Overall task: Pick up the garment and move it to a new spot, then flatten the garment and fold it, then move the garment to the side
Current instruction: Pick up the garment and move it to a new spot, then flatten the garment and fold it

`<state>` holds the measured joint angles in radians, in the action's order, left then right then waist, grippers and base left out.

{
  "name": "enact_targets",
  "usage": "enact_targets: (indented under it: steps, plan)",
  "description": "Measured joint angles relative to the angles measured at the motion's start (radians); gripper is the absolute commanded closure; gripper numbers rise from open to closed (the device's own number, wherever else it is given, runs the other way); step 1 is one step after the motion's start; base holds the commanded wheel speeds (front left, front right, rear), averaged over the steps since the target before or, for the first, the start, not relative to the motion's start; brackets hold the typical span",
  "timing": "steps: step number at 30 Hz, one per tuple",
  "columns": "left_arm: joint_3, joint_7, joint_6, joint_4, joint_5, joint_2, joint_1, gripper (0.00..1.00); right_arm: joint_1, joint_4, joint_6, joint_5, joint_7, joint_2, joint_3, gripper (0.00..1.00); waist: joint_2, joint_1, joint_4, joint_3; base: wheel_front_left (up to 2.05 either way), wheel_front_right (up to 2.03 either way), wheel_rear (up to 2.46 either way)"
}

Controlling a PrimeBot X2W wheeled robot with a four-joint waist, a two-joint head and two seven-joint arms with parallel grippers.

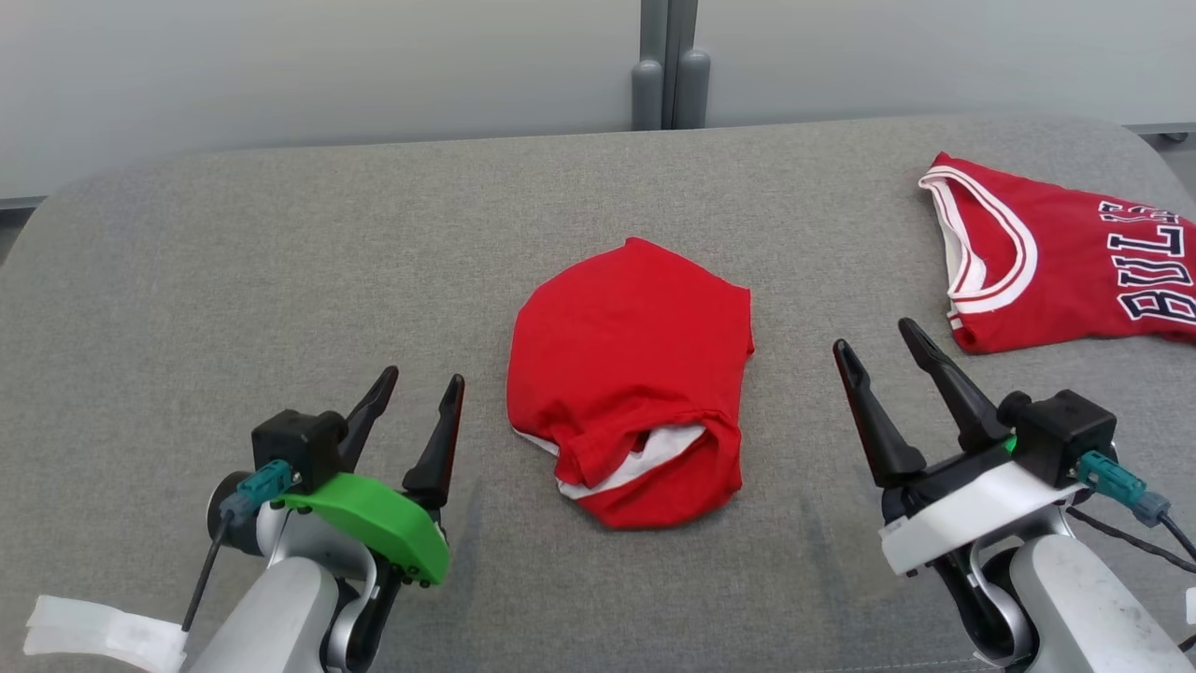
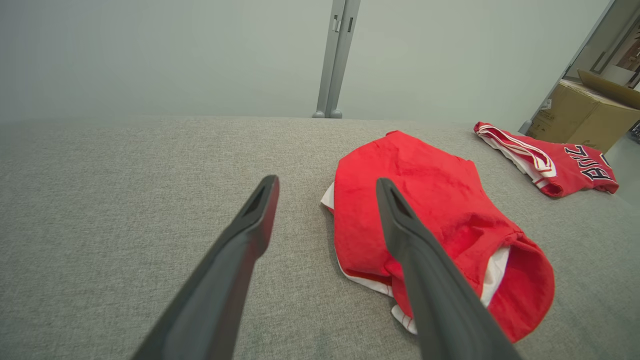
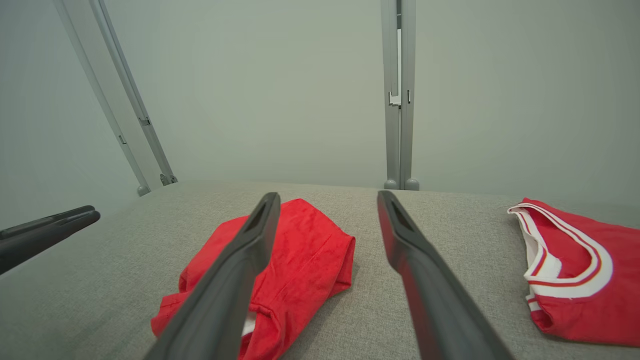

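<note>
Grey surface [image 1: 280,280] holds red garment [image 1: 631,374]; jersey [image 1: 1056,271] lettering runs off-frame.

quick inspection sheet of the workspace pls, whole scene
surface: grey fabric top, flat, no stains seen
job's things: red garment mid-surface, bunched, white inside showing at its near edge
clutter: red jersey at far right, apart from the garment
grippers: left gripper and right gripper either side of the garment, jaws open, holding nothing
cables: black cable at right wrist; black lead at left wrist
surroundings: pale wall, grey post, cardboard box
</note>
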<state>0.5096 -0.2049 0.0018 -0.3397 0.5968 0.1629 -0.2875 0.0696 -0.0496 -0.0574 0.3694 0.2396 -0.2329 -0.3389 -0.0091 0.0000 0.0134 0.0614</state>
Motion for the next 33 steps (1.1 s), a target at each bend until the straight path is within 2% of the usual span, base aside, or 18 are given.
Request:
enact_targets:
  steps: [9,18,23,33]
  plan:
    - [0.009,0.0,0.01,0.045,0.0,0.011,0.017,0.0,-0.009,-0.001,-0.039,0.0,-0.051,0.005,-0.108,0.0,0.0,0.0,0.028,-0.005,0.0,0.0,0.0]
    - [0.014,0.0,0.012,0.076,0.0,0.009,0.04,0.0,-0.02,-0.065,-0.04,0.0,-0.163,-0.009,-0.155,0.0,0.0,0.0,0.076,0.005,0.0,0.0,0.0]
    - [0.014,0.001,0.014,0.091,0.0,0.009,0.043,0.0,-0.037,-0.122,-0.036,0.008,-0.225,-0.014,-0.147,0.0,0.0,0.0,0.097,0.018,0.0,0.0,0.0]
    - [0.013,0.003,0.023,0.108,0.006,0.011,0.046,0.0,-0.031,-0.176,-0.038,0.01,-0.258,-0.014,-0.153,0.0,0.0,0.0,0.11,0.033,0.0,0.0,0.0]
